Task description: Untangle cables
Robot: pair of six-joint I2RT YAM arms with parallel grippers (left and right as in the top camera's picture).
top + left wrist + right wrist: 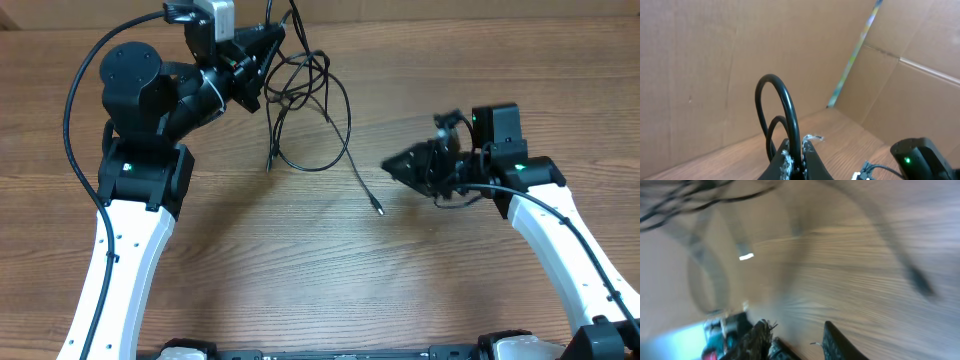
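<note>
Two arms at a wooden table [300, 280], seen from overhead and from each wrist. The left gripper [272, 42] sits at the far edge, close to the cardboard wall [450, 12]. Its jaws are pressed together on a bend of the cables [310, 90]. In the left wrist view, a black loop [782, 107] arches up out of the closed fingertips [787, 159] against the cardboard. The rest of the tangle hangs just to the right of this gripper in loose loops above the table. One strand trails toward the near side and ends in a silver-tipped plug [378, 210], which lies free on the wood. The right gripper [390, 165] points left, near that strand but apart from it. Its wrist view is blurred, yet shows the fingers [832, 340] parted with only table surface between them. The left arm's own thick wire [80, 75] curves around its base, clear of the tangle.
</note>
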